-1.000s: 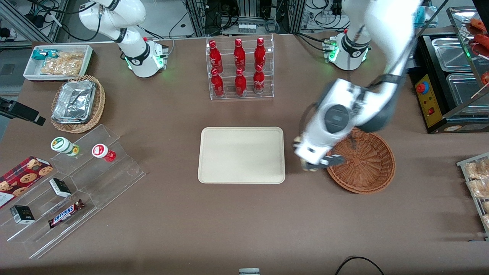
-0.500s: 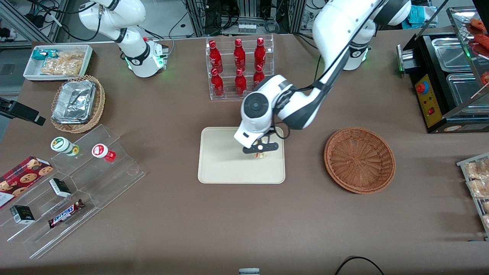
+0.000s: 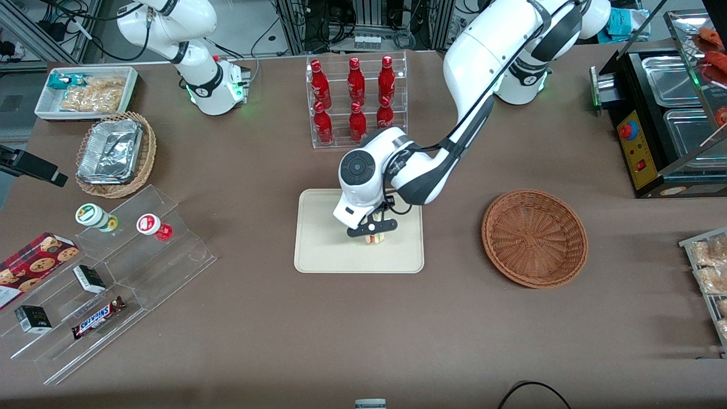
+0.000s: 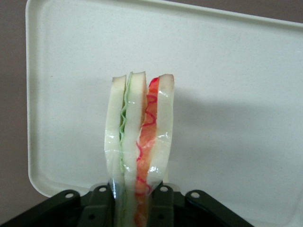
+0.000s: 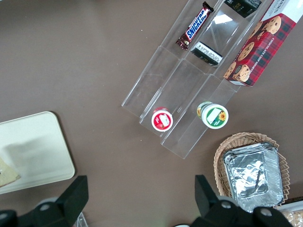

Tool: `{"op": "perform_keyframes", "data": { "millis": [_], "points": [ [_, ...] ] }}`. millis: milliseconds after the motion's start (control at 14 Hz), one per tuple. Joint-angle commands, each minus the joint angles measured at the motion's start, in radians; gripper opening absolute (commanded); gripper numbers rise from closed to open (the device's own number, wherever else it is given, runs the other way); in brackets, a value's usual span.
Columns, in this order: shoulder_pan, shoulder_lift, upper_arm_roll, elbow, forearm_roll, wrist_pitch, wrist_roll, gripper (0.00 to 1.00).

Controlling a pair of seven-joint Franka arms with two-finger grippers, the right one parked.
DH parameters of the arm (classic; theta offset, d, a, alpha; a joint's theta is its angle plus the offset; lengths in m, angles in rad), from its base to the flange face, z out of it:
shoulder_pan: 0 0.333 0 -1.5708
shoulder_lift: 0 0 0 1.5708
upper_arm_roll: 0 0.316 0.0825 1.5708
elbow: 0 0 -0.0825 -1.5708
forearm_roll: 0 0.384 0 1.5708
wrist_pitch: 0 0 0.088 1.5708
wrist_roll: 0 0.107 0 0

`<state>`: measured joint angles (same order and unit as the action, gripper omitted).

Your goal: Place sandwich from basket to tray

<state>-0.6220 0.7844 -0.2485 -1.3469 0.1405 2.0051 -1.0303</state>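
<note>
The sandwich [image 4: 139, 142], white bread with green and red-orange filling along its cut edge, is pinched between my gripper's [image 4: 135, 208] black fingers [image 4: 99, 208]. In the front view the gripper [image 3: 374, 232] hangs just above the cream tray [image 3: 324, 233], over its middle, with the sandwich [image 3: 375, 238] low over the tray's surface. The tray [image 4: 227, 94] fills the wrist view under the sandwich. The reddish-brown wicker basket [image 3: 534, 237] sits beside the tray toward the working arm's end and holds nothing.
A clear rack of red bottles [image 3: 356, 102] stands farther from the front camera than the tray. Toward the parked arm's end are a clear stepped stand [image 3: 113, 284] with snacks, a tan basket with foil containers [image 3: 113, 153] and a white bin [image 3: 85, 94].
My gripper carried the sandwich from the basket's edge over to the tray. In the last half second it shifted slightly toward the parked arm's end and came lower.
</note>
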Motion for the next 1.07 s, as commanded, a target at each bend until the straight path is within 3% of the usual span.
{"op": "perform_keyframes", "data": {
  "millis": [0, 214, 286, 357, 429, 500, 714, 1000],
  "points": [
    [-0.025, 0.013, 0.012, 0.031, 0.021, -0.011, -0.027, 0.36],
    [-0.025, 0.035, 0.014, 0.060, 0.021, -0.005, -0.030, 0.50],
    [-0.025, 0.039, 0.014, 0.064, 0.021, 0.003, -0.043, 0.59],
    [-0.024, 0.039, 0.015, 0.068, 0.024, 0.009, -0.062, 0.71],
    [-0.022, 0.039, 0.015, 0.068, 0.024, 0.018, -0.076, 0.93],
    [-0.021, 0.038, 0.018, 0.072, 0.025, 0.020, -0.077, 1.00],
    [-0.015, 0.023, 0.056, 0.103, 0.024, -0.003, -0.079, 1.00],
    [0.011, -0.037, 0.100, 0.176, 0.018, -0.181, -0.068, 1.00]
  ]
}}
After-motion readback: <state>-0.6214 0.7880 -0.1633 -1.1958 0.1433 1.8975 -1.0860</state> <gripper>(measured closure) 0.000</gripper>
